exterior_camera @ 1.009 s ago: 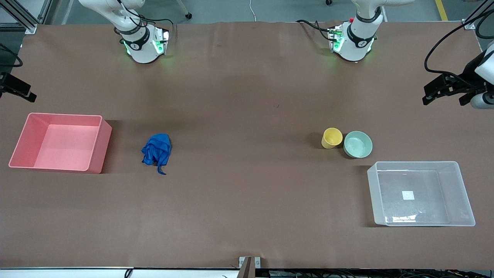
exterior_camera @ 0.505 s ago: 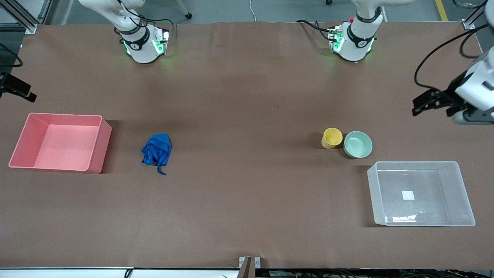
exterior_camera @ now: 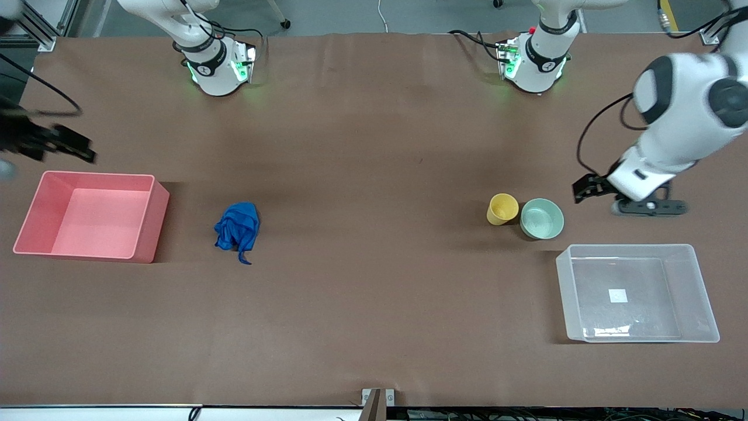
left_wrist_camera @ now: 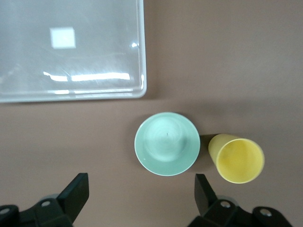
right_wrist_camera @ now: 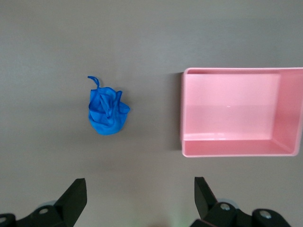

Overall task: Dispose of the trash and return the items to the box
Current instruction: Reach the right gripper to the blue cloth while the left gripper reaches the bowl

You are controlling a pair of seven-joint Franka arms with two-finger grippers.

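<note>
Bowl beside cup, box near, both grippers' jaws spread wide, unladen

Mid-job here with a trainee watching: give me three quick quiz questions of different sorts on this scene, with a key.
1. True or false: the yellow cup already sits inside the clear box.
2. Multiple choice: the mint-green bowl is A) touching the blue cloth wad, B) beside the yellow cup, C) in the pink bin.
3. Fill in: the left gripper and right gripper both have their jaws ____.

Key: 1 false; 2 B; 3 open.
</note>
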